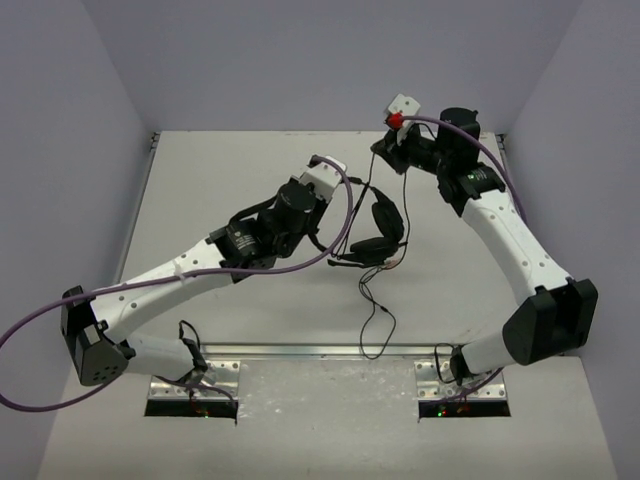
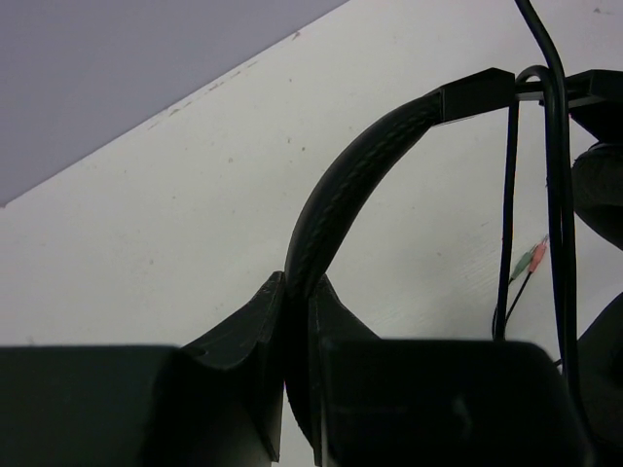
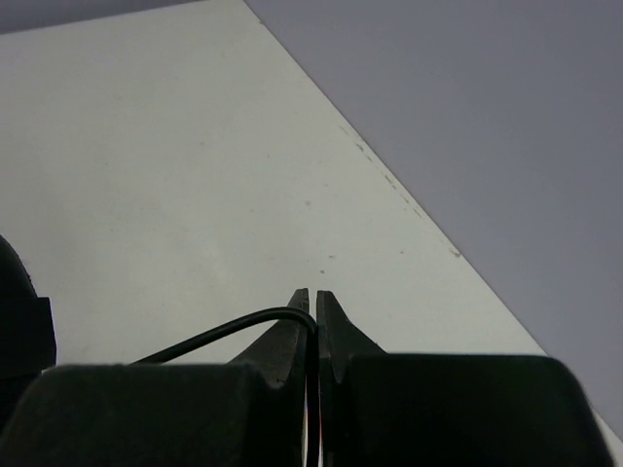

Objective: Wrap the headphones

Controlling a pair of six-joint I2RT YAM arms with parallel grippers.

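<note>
I am holding the black over-ear headphones (image 1: 385, 228) near the middle of the pale surface (image 1: 250, 160), a little toward its far right corner. The left fingers (image 2: 297, 292) are closed tight on the ribbed black headband (image 2: 360, 165), gripping it edge-on. The right fingers (image 3: 311, 297) are pinched fully together on the thin black cable (image 3: 224, 331), up near the far edge. The earcups are hanging in the air, clear of the surface.

I am judging this as the winding step: one arm anchoring, the other leading the cable round. To do it well, I should be keeping the left grip still. The right arm should carry the cable in a wide circle around the headband, lightly taut and never jerking, so each loop lies beside the one before. The slack is trailing toward the near edge, with the pink and green plugs (image 2: 531, 258) dangling, and it could snag.

The headband is arching away from the left fingers toward the right arm. The two earcups are lying along a line running from near-left to far-right.
</note>
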